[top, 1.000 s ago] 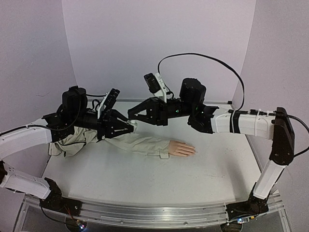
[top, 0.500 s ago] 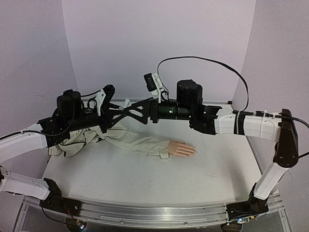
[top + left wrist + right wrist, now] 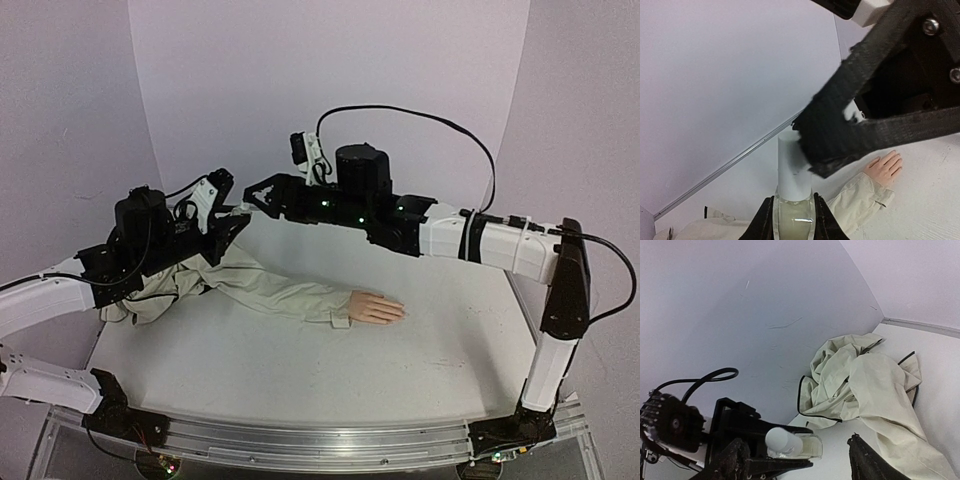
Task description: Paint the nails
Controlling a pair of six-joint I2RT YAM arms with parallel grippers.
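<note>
My left gripper point(image 3: 794, 209) is shut on the glass body of a small nail polish bottle point(image 3: 794, 222), whose white cap point(image 3: 793, 167) points up and away. My right gripper point(image 3: 801, 464) stands open beside the cap point(image 3: 781, 439); one black finger point(image 3: 840, 135) overlaps the cap's right side. In the top view the two grippers meet at the back left: left gripper point(image 3: 230, 220), right gripper point(image 3: 254, 195). The peach mannequin hand point(image 3: 376, 307) lies palm down on the table. Its nails point(image 3: 898, 159) are tiny and bare of visible colour.
The beige jacket sleeve point(image 3: 285, 290) runs from the hand to a crumpled heap of jacket point(image 3: 865, 380) at the back left under the left arm. White walls close the back and sides. The right arm's cable point(image 3: 420, 115) loops above.
My right gripper has opened and swung left and up to the bottle's cap. The left arm has tilted the bottle upward and drawn back slightly.
</note>
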